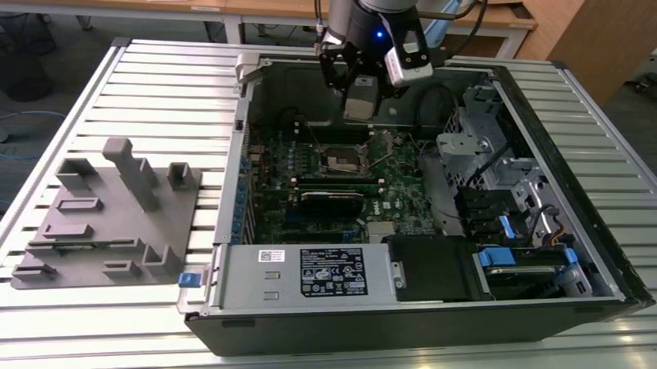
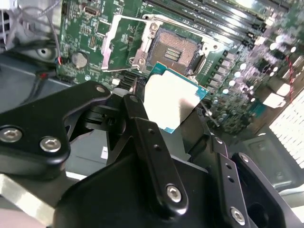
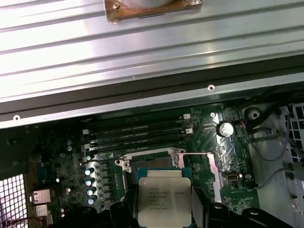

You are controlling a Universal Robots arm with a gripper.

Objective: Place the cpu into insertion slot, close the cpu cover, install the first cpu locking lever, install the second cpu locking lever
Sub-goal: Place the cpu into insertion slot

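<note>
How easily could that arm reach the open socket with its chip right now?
Probably yes: the fingers hold the cpu near the insertion slot, the cpu cover is swung open, and nothing seems to lie between.

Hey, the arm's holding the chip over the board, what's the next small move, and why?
Probably ease the cpu straight down toward the insertion slot, squaring it to the rim first. The gripper holds the cpu above the slot, apart from it. The slot's dark centre is bare, and the cpu cover stands swung open beside it.
</note>
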